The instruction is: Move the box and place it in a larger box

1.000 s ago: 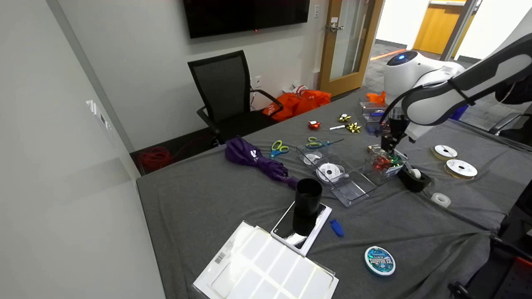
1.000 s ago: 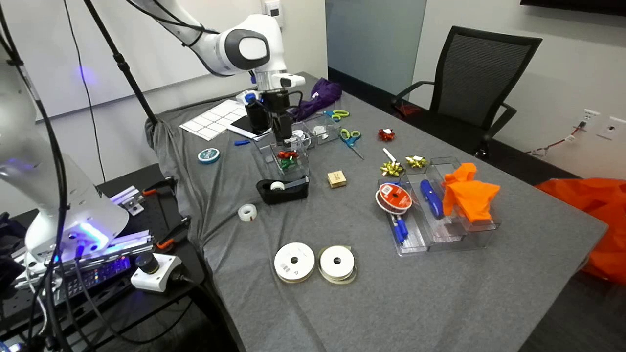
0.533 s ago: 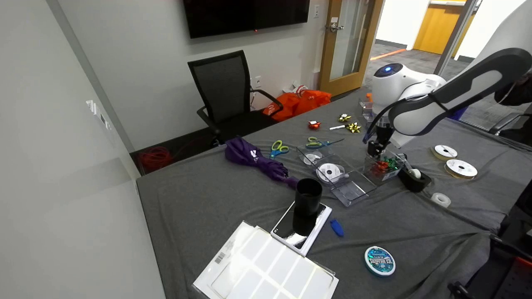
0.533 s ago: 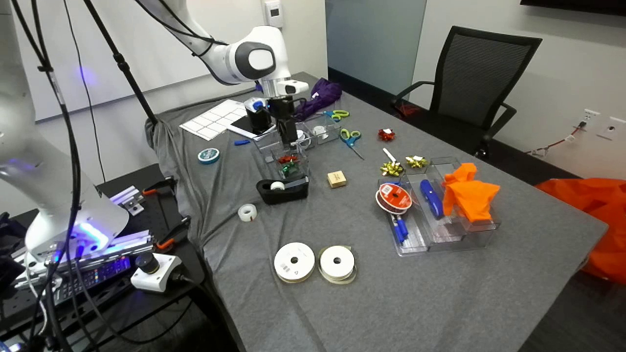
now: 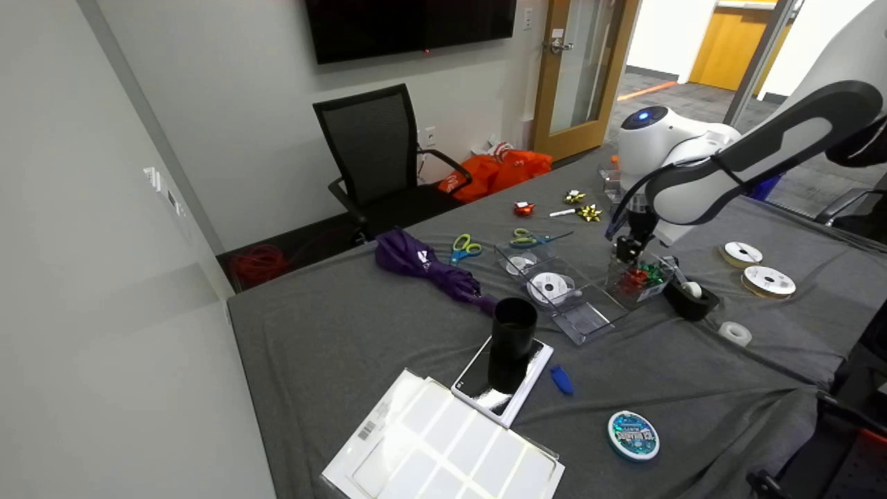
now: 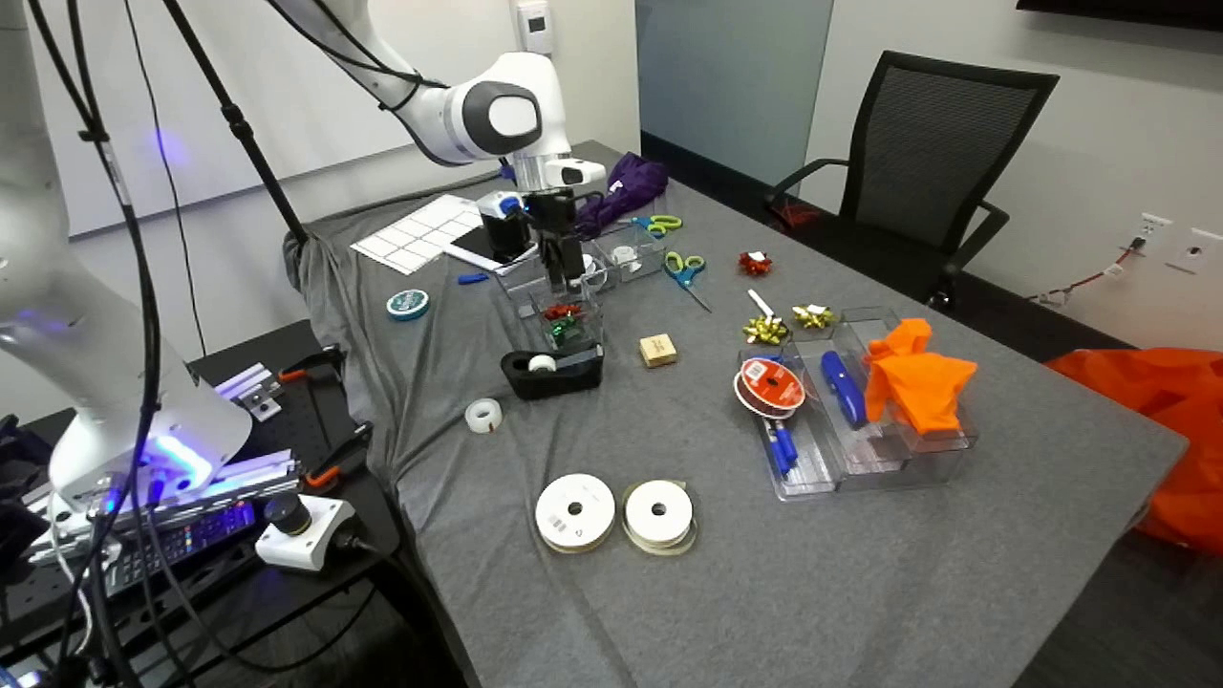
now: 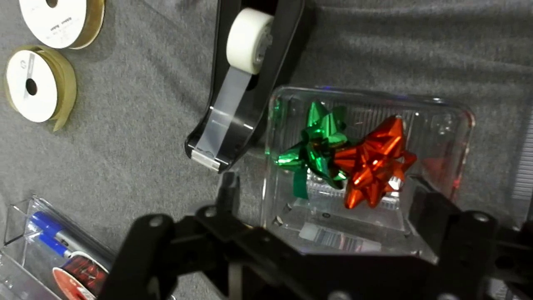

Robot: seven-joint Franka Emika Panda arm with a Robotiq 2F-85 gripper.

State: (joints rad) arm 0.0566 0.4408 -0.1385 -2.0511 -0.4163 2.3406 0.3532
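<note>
The box, small, tan and low, sits on the grey tabletop in an exterior view. The arm hides it in the exterior view with the umbrella; in the wrist view only a thin tan edge near the left finger may be it. My gripper is open, low over a clear plastic box holding a green and a red bow. In the wrist view my gripper has its left finger beside that box's wall; the right finger overlaps its other side, and I cannot tell whether inside. A larger clear compartment tray adjoins it.
A black tape dispenser stands right beside the clear box. A tape roll and ribbon spools lie nearby. Another clear tray holds pens, a spool and orange cloth. Scissors and a black cylinder are farther off.
My gripper has come down and shifted a little, now lower over the clear box with the bows. In the last half second it has barely moved. The tan box has not moved.
</note>
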